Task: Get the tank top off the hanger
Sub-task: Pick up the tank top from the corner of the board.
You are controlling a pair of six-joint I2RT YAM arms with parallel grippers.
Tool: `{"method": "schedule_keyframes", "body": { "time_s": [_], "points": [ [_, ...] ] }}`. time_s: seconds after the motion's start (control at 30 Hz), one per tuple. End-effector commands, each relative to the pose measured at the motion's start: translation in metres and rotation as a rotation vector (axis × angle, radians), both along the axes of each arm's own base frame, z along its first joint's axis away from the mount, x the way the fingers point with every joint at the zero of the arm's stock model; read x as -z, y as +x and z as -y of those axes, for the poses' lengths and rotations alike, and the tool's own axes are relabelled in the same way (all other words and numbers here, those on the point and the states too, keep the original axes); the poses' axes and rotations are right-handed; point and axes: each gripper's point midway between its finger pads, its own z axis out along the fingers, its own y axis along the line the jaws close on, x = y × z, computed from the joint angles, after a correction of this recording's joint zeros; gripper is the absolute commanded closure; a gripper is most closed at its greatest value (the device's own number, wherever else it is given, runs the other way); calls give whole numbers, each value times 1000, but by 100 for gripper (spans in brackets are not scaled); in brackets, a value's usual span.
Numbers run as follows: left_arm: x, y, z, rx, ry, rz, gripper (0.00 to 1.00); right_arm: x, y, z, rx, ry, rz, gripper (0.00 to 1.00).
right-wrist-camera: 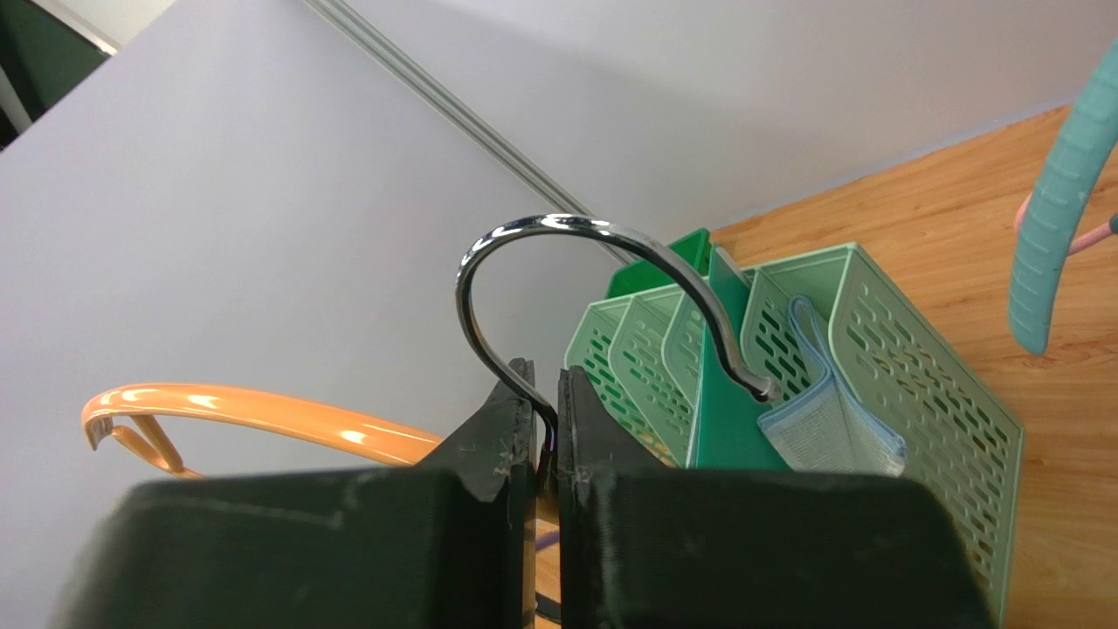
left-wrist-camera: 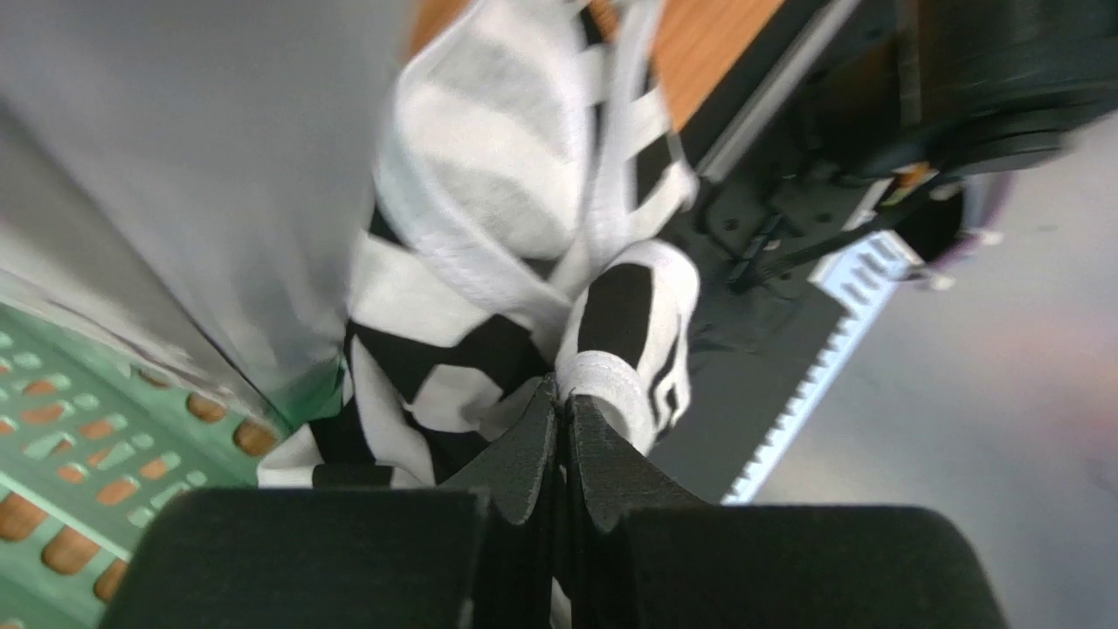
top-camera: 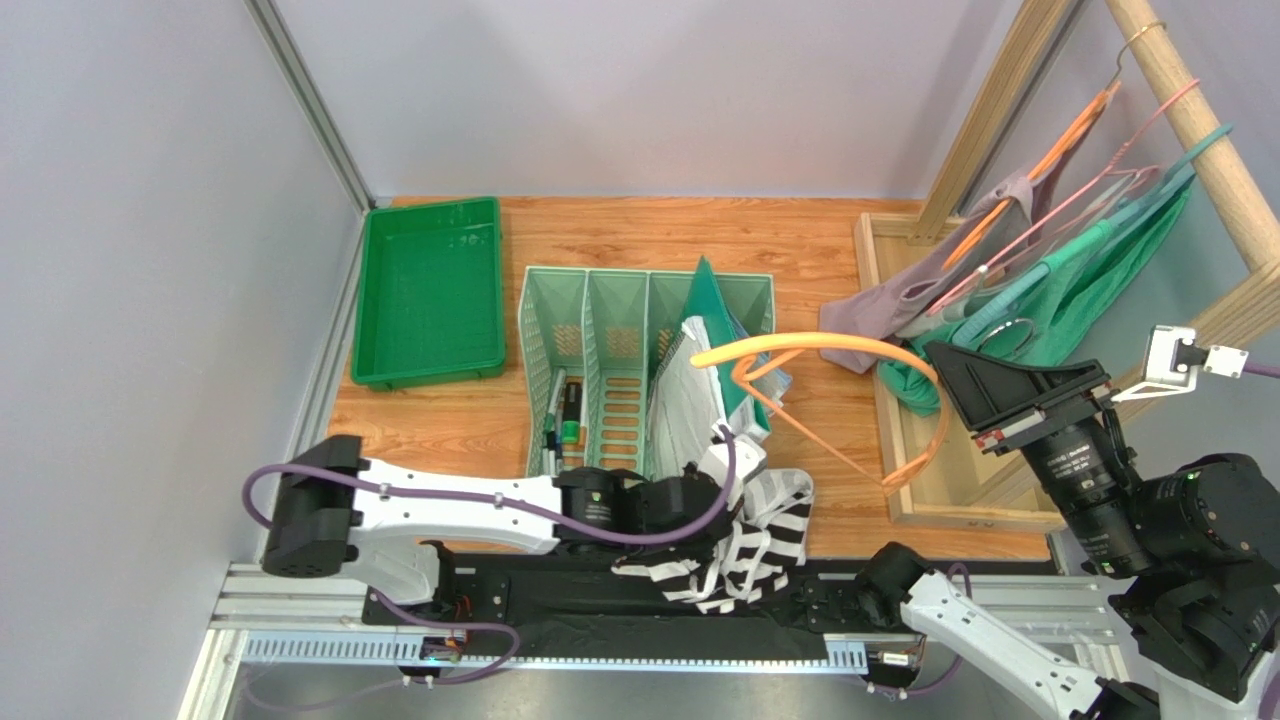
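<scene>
Item one: left gripper (left-wrist-camera: 562, 417), jaws pinched together on a fold of the tank top (left-wrist-camera: 505, 236), black-and-white striped. We log the rest of the cloth as a heap at the near edge of the table (top-camera: 601, 225), just beside this gripper and spilling onto the black base rail (top-camera: 526, 600). A pale, flat item stands in the mint rack below the left tip of the hanger (top-camera: 819, 348).

Item two: right gripper (right-wrist-camera: 549, 409), jaws clamped on the hanger's neck, just below its chrome hook (right-wrist-camera: 597, 243). We find the orange hanger held in the air over the table, tilted, right of the heap.

Item three: mint rack (top-camera: 594, 353), upright compartments, mid-table, just behind the left gripper. We note a pale blue-edged cloth (right-wrist-camera: 827, 413) in an end compartment, with a dark green panel beside it.

Item four: green tray (top-camera: 428, 293), left of the rack, not touching it.

Item five: wooden rail (top-camera: 1195, 128), far right, carrying hangers with mauve and green garments (top-camera: 1052, 285).
</scene>
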Motion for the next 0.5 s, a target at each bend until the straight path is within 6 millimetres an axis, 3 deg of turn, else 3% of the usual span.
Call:
{"method": "schedule_keyframes", "body": {
  "time_s": [0.0, 0.2, 0.3, 0.4, 0.47],
  "points": [
    [27, 6, 2, -125, 76, 50, 94, -6, 0, 2, 7, 13, 29, 100],
    [43, -4, -2, -207, 96, 106, 92, -2, -1, 4, 16, 1, 23, 100],
    [40, 0, -8, -272, 84, 168, 93, -2, -1, 4, 17, 1, 25, 100],
    [40, -3, -9, -281, 72, 187, 84, -1, -2, 4, 12, 1, 26, 100],
    [45, -5, -6, -271, 67, 179, 73, -1, -2, 5, 16, 4, 27, 100]
  ]
}}
